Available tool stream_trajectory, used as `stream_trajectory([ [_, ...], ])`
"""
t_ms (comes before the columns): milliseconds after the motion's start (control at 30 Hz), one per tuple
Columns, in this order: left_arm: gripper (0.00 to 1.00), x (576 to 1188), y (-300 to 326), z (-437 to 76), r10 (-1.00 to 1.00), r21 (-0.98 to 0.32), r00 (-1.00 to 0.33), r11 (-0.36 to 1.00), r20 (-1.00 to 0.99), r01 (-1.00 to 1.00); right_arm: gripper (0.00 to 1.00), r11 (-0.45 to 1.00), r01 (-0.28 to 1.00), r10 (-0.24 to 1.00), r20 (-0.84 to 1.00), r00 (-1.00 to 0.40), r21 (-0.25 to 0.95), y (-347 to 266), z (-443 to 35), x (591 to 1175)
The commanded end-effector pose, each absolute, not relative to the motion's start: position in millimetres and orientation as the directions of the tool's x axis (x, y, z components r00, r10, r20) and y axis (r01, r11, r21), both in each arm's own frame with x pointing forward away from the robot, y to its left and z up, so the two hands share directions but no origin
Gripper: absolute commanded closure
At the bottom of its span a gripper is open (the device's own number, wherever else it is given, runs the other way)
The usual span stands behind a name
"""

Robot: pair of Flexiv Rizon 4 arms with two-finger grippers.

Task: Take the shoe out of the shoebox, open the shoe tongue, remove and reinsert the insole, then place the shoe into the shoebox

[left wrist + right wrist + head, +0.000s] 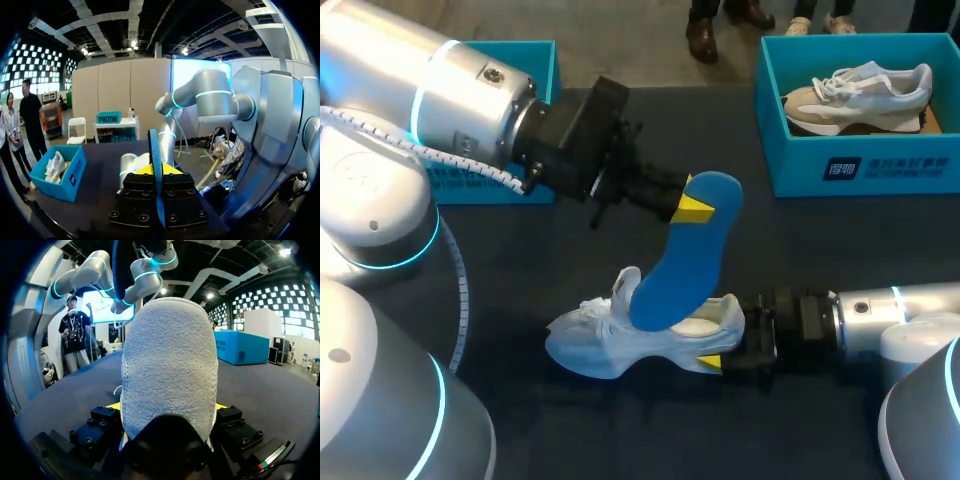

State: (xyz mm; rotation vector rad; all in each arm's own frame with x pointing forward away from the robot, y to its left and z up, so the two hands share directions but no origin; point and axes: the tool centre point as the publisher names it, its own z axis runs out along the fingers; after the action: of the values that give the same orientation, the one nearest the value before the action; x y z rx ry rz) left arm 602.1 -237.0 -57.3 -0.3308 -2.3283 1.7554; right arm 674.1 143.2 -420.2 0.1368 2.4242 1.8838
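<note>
Fingers (697,208) on our left gripper (704,206) pinch the blue insole (685,260) up high; our low right gripper (725,342) squeezes the heel of the shoe (610,345).

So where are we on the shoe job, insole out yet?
Done: the white shoe is out of the box, on the table, heel clamped by the right gripper. In hand: the left gripper pinches the blue insole, whose lower end sits at the shoe's opening. Whether it is coming out or going in, I can't tell. Left: seat the insole, then box the shoe.
</note>
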Motion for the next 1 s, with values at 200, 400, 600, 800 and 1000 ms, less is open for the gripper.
stream_trajectory([
  [200,1.0,597.2,-230.1,-32.2,0.324,-0.992,-0.945,0.123,0.041,-0.001,1.0,0.25,0.03,0.112,0.001,-0.994,0.968,144.6,-421.3,672.7],
  [400,1.0,588.8,-228.5,-3.7,0.37,-0.994,-0.925,0.089,0.086,-0.057,1.0,0.25,0.03,0.112,0.001,-0.994,0.968,144.6,-421.3,672.7],
  [600,1.0,587.8,-227.0,2.1,0.373,-0.995,-0.924,0.083,0.087,-0.06,1.0,0.25,0.03,0.112,0.001,-0.994,0.968,144.6,-421.3,672.7],
  [800,1.0,587.8,-227.0,2.1,0.373,-0.995,-0.924,0.083,0.087,-0.06,1.0,0.25,0.03,0.112,0.001,-0.994,0.968,144.6,-421.3,672.7],
  [1000,1.0,587.8,-227.0,2.1,0.373,-0.995,-0.924,0.083,0.087,-0.06,1.0,0.25,0.03,0.112,0.001,-0.994,0.968,144.6,-421.3,672.7],
])
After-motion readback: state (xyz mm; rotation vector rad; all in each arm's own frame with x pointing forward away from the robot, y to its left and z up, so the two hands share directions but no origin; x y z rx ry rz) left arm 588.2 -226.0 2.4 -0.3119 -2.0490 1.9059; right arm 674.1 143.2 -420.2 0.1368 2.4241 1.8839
